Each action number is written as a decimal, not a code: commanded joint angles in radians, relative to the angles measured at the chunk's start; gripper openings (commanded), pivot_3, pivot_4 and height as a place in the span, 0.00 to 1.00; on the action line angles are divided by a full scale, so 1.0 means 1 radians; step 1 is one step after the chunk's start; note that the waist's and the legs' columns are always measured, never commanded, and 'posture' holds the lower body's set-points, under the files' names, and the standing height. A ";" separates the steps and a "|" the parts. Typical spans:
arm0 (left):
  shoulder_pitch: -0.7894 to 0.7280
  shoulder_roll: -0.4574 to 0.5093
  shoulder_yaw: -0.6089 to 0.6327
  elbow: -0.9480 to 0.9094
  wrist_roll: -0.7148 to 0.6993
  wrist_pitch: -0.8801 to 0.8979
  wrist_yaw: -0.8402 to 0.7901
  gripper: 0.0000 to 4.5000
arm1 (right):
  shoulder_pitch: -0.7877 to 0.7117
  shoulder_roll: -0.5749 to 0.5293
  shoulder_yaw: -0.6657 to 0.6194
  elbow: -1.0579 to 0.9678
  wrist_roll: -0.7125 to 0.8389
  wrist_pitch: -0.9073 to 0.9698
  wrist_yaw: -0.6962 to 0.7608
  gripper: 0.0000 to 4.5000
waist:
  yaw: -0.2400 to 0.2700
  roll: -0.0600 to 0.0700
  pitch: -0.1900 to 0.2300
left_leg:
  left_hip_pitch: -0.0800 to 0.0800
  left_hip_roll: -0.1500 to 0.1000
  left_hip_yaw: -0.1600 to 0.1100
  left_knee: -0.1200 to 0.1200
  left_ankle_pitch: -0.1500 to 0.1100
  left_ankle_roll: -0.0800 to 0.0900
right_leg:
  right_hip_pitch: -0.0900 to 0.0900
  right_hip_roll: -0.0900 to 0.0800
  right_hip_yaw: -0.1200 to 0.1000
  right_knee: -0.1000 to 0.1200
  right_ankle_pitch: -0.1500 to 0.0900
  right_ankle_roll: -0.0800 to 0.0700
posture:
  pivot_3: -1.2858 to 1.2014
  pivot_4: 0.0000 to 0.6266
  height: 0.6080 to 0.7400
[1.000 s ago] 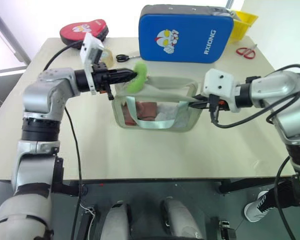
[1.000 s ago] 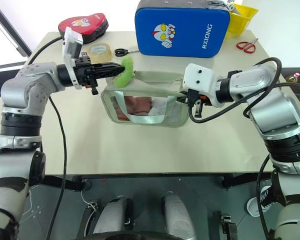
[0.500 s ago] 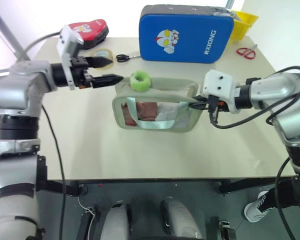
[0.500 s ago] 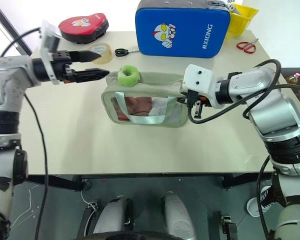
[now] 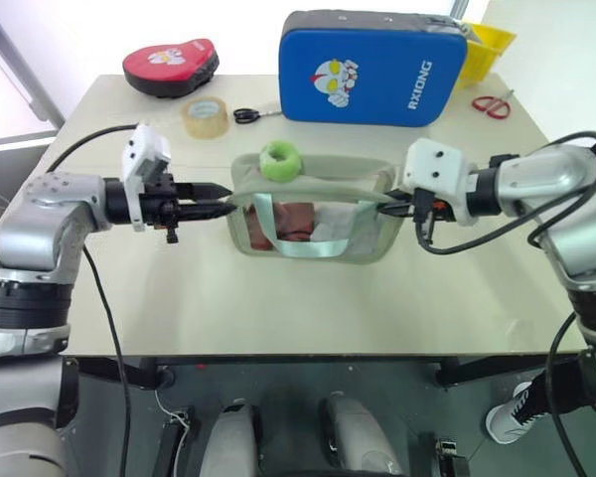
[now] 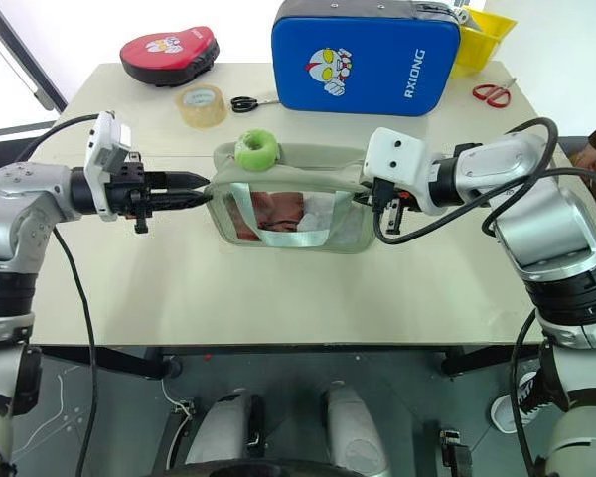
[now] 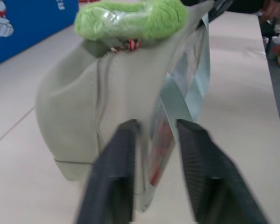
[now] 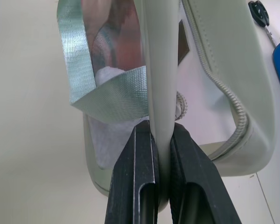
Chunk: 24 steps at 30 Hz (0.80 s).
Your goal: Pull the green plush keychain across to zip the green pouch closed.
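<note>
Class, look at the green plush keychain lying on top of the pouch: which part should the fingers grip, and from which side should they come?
Grip the plush ring across its rim, probably from the robot's left, where the left gripper is. It lies flat on the pouch's top at the left end of the zipper, its hole facing up, so one finger could enter the hole and the other press outside.

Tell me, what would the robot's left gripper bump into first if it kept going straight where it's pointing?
Most likely the green pouch. The left gripper points across the table at the pouch's near end, with its tips right by the fabric; touching or just short, I can't tell. The green plush keychain sits higher, on top.
</note>
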 commanded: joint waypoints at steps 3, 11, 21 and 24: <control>-0.025 -0.009 -0.038 0.003 0.049 -0.049 0.010 0.01 | -0.009 -0.014 -0.038 -0.034 0.016 -0.006 0.005 0.00 | 0.000 0.000 0.000 | 0.000 0.000 0.000 0.000 0.000 0.000 | 0.000 0.000 0.000 0.000 0.000 0.000 | 0.52 0.24 0.98; -0.050 -0.020 -0.043 0.043 0.080 -0.095 0.025 0.00 | -0.031 -0.024 -0.267 -0.076 0.290 0.004 0.132 0.84 | 0.004 0.000 0.000 | 0.000 0.000 0.000 0.000 0.000 0.000 | 0.000 0.000 0.000 0.000 0.000 0.000 | 0.52 0.24 0.98; -0.031 -0.031 -0.050 0.011 0.081 -0.097 0.026 0.00 | -0.366 0.345 0.066 0.225 0.066 -0.041 -0.098 0.98 | -0.004 0.000 -0.001 | 0.002 0.000 0.000 0.000 0.000 0.000 | 0.000 0.001 0.000 0.002 0.000 0.000 | 0.52 0.24 0.98; -0.023 -0.032 -0.046 -0.005 0.077 -0.084 0.035 0.00 | -0.397 0.408 0.128 0.272 0.025 -0.046 -0.102 0.98 | 0.004 0.000 -0.001 | -0.001 0.000 0.000 0.000 0.000 0.000 | -0.002 -0.001 -0.001 0.001 0.000 0.000 | 0.52 0.24 0.98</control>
